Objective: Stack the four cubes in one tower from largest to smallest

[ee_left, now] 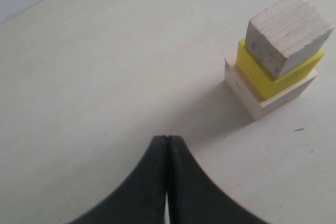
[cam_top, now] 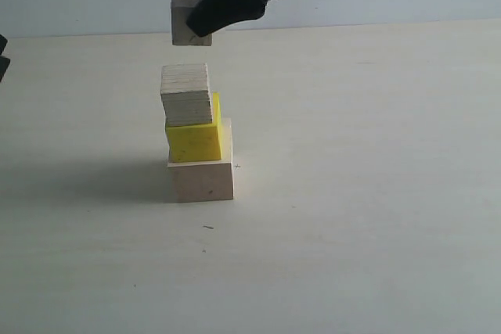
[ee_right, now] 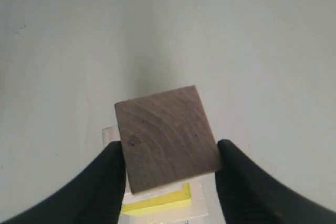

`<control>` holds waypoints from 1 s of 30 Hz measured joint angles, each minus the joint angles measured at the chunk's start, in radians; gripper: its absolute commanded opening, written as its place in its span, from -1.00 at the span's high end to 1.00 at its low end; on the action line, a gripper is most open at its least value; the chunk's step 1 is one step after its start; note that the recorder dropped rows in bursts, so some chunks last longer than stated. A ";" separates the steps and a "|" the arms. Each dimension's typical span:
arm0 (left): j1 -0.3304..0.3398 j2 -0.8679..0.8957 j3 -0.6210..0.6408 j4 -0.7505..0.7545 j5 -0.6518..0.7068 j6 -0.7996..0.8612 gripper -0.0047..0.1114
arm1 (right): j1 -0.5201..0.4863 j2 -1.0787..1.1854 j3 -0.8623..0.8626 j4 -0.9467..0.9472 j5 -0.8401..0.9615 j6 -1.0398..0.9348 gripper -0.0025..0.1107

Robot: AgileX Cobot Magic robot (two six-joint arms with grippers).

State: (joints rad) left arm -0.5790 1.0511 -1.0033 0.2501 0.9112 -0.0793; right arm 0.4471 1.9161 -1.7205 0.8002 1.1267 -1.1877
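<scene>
Three cubes stand stacked on the table: a large pale wood cube (cam_top: 202, 181) at the bottom, the yellow cube (cam_top: 193, 141) on it, and a layered-edge wood cube (cam_top: 186, 95) on top. The smallest wood cube (cam_top: 185, 19) hangs in the air above this stack with a clear gap, and my right gripper (cam_top: 197, 23) is shut on it. In the right wrist view the held cube (ee_right: 167, 137) sits between both fingers, hiding most of the yellow cube (ee_right: 157, 202) below. My left gripper (ee_left: 167, 139) is shut and empty, high over the table, away from the stack (ee_left: 286, 32).
The pale table (cam_top: 352, 193) spreads bare all around the stack. A light wall rises behind the table's far edge. A small dark shape (cam_top: 3, 56) shows at the left border of the exterior view.
</scene>
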 measured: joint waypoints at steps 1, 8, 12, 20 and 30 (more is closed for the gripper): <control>0.000 0.000 0.000 0.000 0.000 0.000 0.92 | 0.017 -0.002 0.000 -0.026 -0.004 0.019 0.96; 0.000 0.000 0.000 0.013 0.000 0.000 0.92 | 0.083 -0.008 0.000 -0.070 -0.016 0.059 0.96; 0.000 0.000 0.000 0.020 0.000 0.000 0.92 | 0.087 -0.008 0.000 -0.096 -0.027 0.076 0.96; 0.000 0.000 0.000 0.023 0.000 0.000 0.92 | 0.087 -0.008 0.000 -0.134 -0.035 0.119 0.96; 0.000 0.000 0.000 0.023 0.000 0.000 0.92 | 0.087 -0.008 0.000 -0.145 -0.039 0.156 0.96</control>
State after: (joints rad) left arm -0.5790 1.0511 -1.0033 0.2735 0.9112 -0.0793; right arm 0.5340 1.9086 -1.7205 0.6550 1.0880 -1.0314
